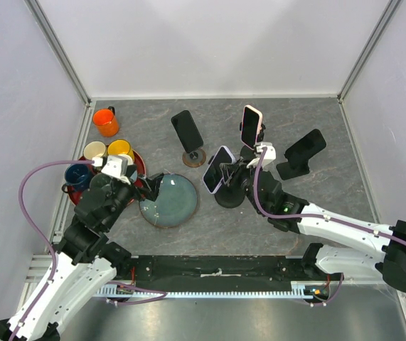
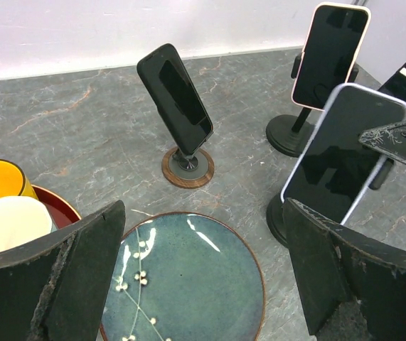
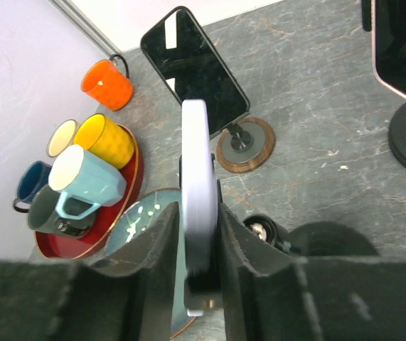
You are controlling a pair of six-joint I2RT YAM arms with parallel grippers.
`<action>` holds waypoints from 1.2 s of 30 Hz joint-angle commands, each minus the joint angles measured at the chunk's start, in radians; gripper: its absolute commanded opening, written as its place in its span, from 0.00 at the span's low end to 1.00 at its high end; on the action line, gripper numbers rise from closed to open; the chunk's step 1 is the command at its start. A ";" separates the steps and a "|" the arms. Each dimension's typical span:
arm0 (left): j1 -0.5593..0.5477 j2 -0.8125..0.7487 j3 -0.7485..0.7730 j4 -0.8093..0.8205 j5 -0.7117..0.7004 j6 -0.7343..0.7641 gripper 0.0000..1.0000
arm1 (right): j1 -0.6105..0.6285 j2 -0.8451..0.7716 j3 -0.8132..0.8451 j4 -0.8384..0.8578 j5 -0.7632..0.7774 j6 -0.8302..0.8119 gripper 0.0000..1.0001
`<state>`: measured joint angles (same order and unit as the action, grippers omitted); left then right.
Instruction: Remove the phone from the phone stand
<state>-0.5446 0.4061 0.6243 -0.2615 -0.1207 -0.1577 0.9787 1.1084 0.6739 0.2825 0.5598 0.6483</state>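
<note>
on its stand (image 1: 229, 198) the phone (image 1: 219, 169) tilts upright, screen leftward, between right tool's opening fingers; left tool (image 2: 204, 220) apart.

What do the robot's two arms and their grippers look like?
The left arm and right arm each have white shells on the lower links, black joints and wrists, and a looping purple cable. The fingers are flat and black with scuffed, scratched edges.
</note>
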 commanded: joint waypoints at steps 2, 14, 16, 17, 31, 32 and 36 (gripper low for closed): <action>0.006 0.002 0.040 -0.007 0.003 0.017 0.98 | 0.008 -0.021 0.035 -0.051 0.090 0.043 0.42; 0.006 0.017 0.041 -0.013 -0.005 0.012 0.98 | 0.006 -0.088 0.087 -0.126 0.069 0.007 0.79; 0.006 0.031 0.046 -0.013 -0.002 0.000 0.99 | 0.008 -0.125 0.099 -0.135 0.035 -0.047 0.83; 0.006 0.040 0.057 -0.018 -0.002 -0.008 0.99 | 0.006 -0.139 0.111 -0.150 0.026 -0.064 0.85; -0.040 0.454 0.365 -0.211 0.044 -0.209 0.99 | 0.005 -0.438 -0.026 -0.344 0.031 -0.260 0.83; -0.063 0.482 0.402 -0.212 0.029 -0.216 0.99 | 0.005 -0.449 -0.046 -0.336 0.055 -0.260 0.83; -0.248 0.594 0.486 -0.212 -0.154 -0.236 1.00 | -0.018 -0.479 -0.121 -0.313 0.025 -0.279 0.83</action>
<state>-0.6640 0.9260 1.0195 -0.4557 -0.1570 -0.3275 0.9768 0.6399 0.6075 -0.0319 0.5926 0.4133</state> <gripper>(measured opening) 0.995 0.829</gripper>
